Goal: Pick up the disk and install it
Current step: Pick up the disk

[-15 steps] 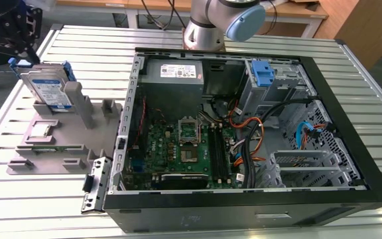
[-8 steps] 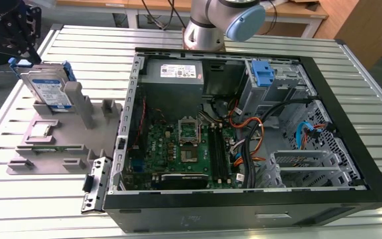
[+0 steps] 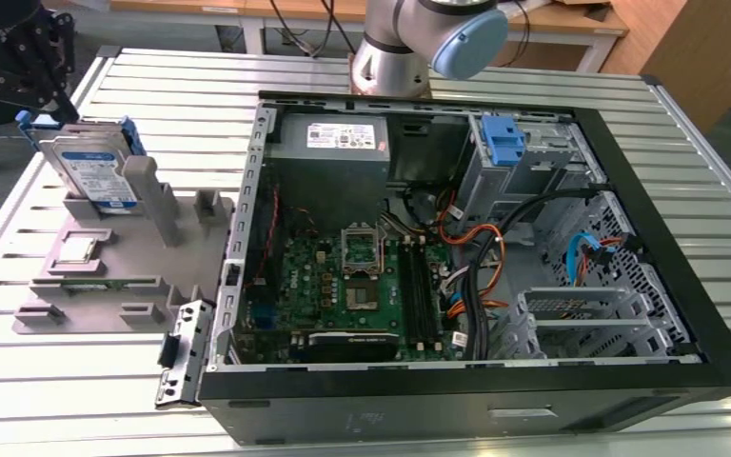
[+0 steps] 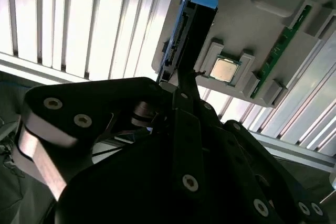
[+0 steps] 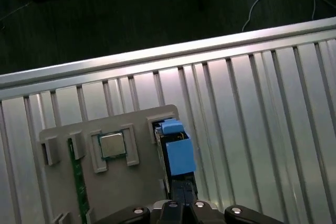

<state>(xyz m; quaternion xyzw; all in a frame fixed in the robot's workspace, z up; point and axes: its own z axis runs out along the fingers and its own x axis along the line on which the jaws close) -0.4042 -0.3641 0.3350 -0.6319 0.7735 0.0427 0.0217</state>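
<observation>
Silver disk point(image 3: 90, 171) stands in a grey holder point(image 3: 111, 300), exterior view's upper left, not yet installed; gripper point(image 4: 181, 85) at its end, jaws shut, whether on anything unclear.

The exterior view looked steeply down over the slatted table point(image 3: 175, 76), computer case point(image 3: 404, 409) at the exterior view's right. Both wrist views peered closely past the gripper point(image 4: 181, 80) point(image 5: 184, 203) onto the disk point(image 4: 194, 30) point(image 5: 178, 153) point(image 3: 92, 171) and grey fixture point(image 4: 262, 19) point(image 5: 131, 124) point(image 3: 99, 286), at the exterior view's far left.
</observation>
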